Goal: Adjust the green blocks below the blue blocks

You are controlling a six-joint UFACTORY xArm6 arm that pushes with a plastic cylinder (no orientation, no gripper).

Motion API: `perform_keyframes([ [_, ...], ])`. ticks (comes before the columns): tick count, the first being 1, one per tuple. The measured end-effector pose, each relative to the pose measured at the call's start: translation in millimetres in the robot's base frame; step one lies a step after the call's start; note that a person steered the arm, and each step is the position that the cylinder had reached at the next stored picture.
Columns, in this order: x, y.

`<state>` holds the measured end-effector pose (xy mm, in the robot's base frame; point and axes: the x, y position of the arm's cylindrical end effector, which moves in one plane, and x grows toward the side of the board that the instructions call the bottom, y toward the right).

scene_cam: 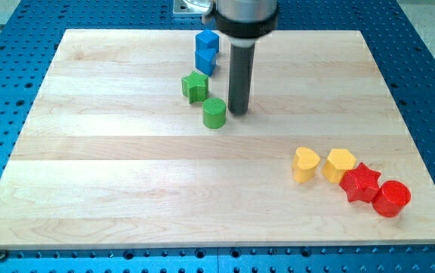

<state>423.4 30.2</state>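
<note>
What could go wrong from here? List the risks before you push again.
1. My tip sits just right of the green cylinder; a push toward the view's left may drive it into the green star.
2. The green star nearly touches the lower blue block, so nudging it upward may shift the blue blocks.

You will find nothing to read here: no text, label, brand, number or sign on the desk [126, 197], on any of the coloured blocks, or on the dark rod (its upper housing is cut off at the view's top).
</note>
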Motion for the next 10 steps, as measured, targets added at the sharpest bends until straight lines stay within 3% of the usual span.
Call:
perform_keyframes([
  [1,-3.4,-32.1],
  [2,37.4,-36.6],
  [3,69.9,-141.2],
  [4,18.4,-176.6],
  [6,5.7,-88.0],
  [7,-2.5,-131.0],
  [9,-83.6,-92.4],
  [10,-93.7,-82.6],
])
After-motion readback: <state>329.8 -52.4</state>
